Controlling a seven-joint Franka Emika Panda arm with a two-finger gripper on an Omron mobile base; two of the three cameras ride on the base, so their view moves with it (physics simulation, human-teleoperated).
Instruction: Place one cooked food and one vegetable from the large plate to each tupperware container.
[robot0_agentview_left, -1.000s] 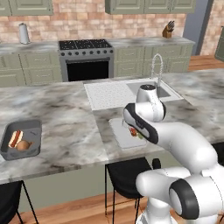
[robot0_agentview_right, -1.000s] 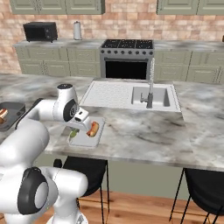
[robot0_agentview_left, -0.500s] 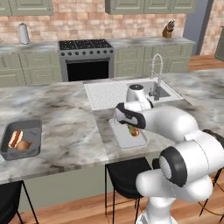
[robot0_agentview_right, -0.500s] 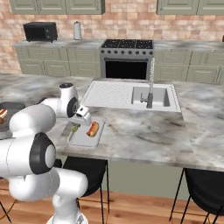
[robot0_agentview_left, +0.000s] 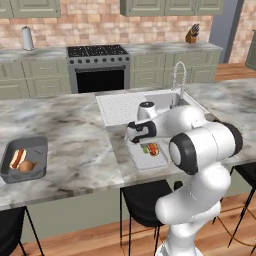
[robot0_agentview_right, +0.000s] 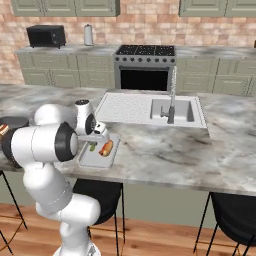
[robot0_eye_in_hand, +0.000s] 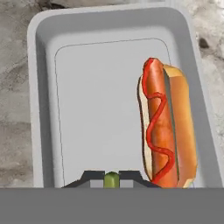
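My gripper (robot0_eye_in_hand: 111, 179) hangs low over the paler tupperware container (robot0_eye_in_hand: 41, 87), shut on a small green vegetable piece (robot0_eye_in_hand: 111, 176) pinched between its tips. A hot dog (robot0_eye_in_hand: 164, 127) with a ketchup squiggle lies along one side of that container; the bare floor beside it is under my fingers. From the base, the same container (robot0_agentview_left: 159, 162) sits at the counter's near edge with my gripper (robot0_agentview_left: 142, 143) over its far end. The dark grey tupperware container (robot0_agentview_left: 36, 146) sits far left and holds a second hot dog (robot0_agentview_left: 17, 158) and a round brown food (robot0_agentview_left: 28, 166). The large plate is out of view.
A sink (robot0_agentview_left: 181, 106) with a tall faucet (robot0_agentview_left: 179, 80) and a white drainboard (robot0_agentview_left: 120, 107) lie just behind the pale container. Dark stools (robot0_agentview_left: 142, 197) stand under the counter's near edge. A stove (robot0_agentview_left: 97, 65) is at the back wall.
The arm has folded round and the hand has shifted slightly left over the pale container. The jaws stay shut on the green piece.
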